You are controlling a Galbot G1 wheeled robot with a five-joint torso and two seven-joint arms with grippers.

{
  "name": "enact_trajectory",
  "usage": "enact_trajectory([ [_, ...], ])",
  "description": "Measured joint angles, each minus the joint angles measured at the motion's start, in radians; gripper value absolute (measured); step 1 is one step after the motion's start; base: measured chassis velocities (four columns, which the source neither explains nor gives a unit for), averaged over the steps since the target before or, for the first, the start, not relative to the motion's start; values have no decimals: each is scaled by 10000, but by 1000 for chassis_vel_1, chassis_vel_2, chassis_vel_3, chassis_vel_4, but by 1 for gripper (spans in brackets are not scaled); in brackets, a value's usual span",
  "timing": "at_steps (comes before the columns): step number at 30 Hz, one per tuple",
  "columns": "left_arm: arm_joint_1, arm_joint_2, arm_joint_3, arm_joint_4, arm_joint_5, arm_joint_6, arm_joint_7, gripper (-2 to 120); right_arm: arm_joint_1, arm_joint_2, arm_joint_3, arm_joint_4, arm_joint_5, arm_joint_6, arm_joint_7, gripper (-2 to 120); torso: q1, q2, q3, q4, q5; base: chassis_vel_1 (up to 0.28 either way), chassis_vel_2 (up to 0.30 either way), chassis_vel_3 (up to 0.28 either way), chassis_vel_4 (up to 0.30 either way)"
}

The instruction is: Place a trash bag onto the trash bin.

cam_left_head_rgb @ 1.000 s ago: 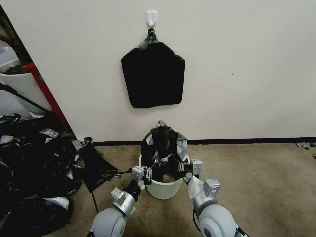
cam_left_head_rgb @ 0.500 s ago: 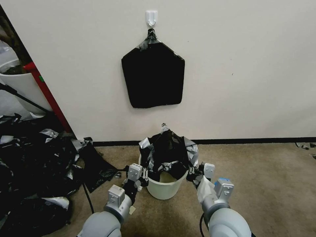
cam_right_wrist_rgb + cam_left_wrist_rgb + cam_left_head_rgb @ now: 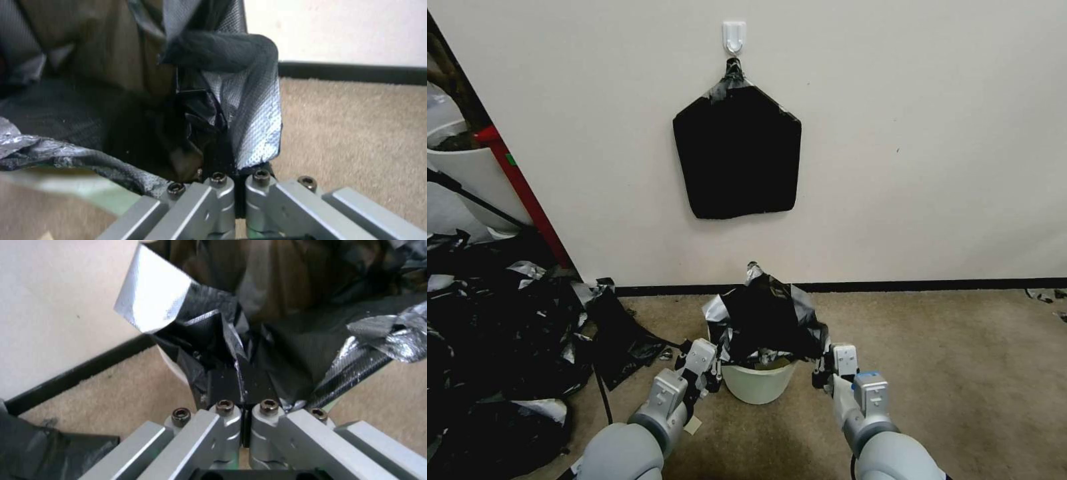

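Head view: the cream-white bin stands on tan carpet close to the wall, with the black bag draped over its mouth and bunched up above the rim. The left gripper sits at the bin's left side and the right gripper at its right side, each at the bag's edge near the rim. Above, a flat black pack hangs from a white hook. A heap of black plastic scraps lies on the floor to the left, beside a red post and a larger white tub.

Left wrist view: the left gripper has its fingers pressed together, pinching a fold of the bag; silvery folds spread to either side, and a sliver of the bin's wall shows beside the plastic. Carpet and a dark baseboard lie beyond.

Right wrist view: the right gripper is likewise clamped tight on the bag's dimpled edge. The bin's pale rim shows blurred beneath the plastic.
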Motion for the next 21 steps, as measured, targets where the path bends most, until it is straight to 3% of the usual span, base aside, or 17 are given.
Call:
enact_trajectory([
  [10, -380, 224, 345, 488, 83, 64, -57, 0, 239, -71, -310, -424, 37, -229, -41, 0, 0, 0, 0, 0, 0, 0, 0, 0, 0],
  [17, -1185, -39, 615, 1796, 112, 21, -27, 0, 655, 171, -317, -1342, 44, -234, -386, 0, 0, 0, 1, -1, 0, 0, 0, 0, 0],
  [21, -1423, -190, 769, 2166, 129, 4, 12, 0, 811, 228, -307, -1766, 44, -223, -544, 0, 0, -1, 0, 0, 1, 0, 0, 0, 0],
])
